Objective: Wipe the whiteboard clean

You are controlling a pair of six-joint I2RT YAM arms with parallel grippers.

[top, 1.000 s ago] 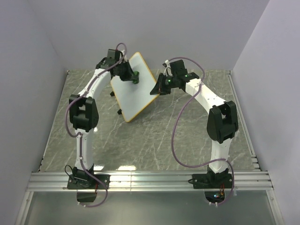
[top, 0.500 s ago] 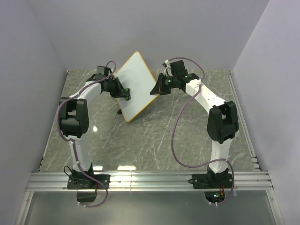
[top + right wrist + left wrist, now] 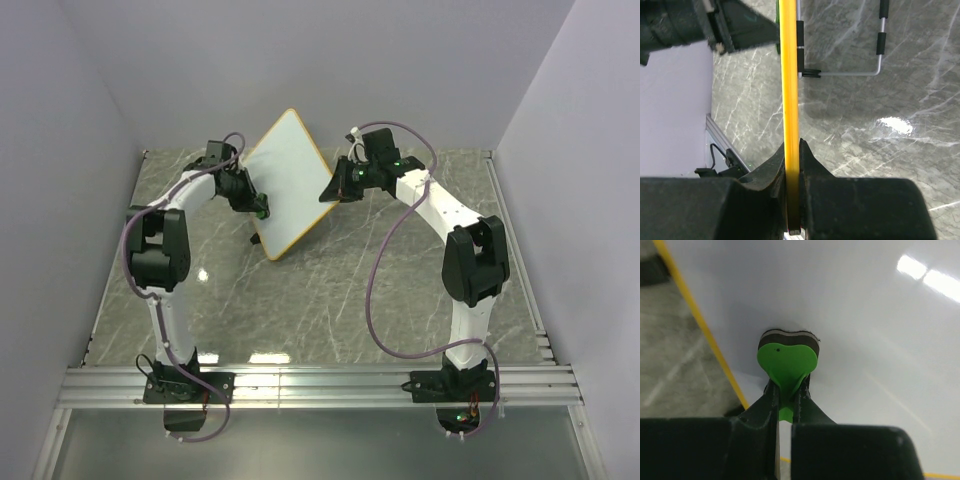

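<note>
The whiteboard [image 3: 287, 180], white with a thin orange frame, is held tilted above the marble table at the back centre; its face looks blank. My right gripper [image 3: 328, 193] is shut on its right edge; the right wrist view shows the orange frame [image 3: 789, 75] edge-on between the jaws, and my own gripper [image 3: 792, 150]. My left gripper [image 3: 258, 210] is shut on the green eraser [image 3: 787, 360], whose dark felt side presses on the white board face [image 3: 865, 330] near its lower left edge. The left gripper [image 3: 786, 390] pinches the eraser's green tab.
The board's wire stand with black feet [image 3: 882, 30] hangs behind it. Grey walls close in the table [image 3: 330, 290] at the left, back and right. An aluminium rail [image 3: 320, 385] runs along the near edge by the arm bases.
My left gripper with the eraser has swept down and left across the board, from its upper middle to its lower left edge. The right gripper and the board have stayed nearly still.
</note>
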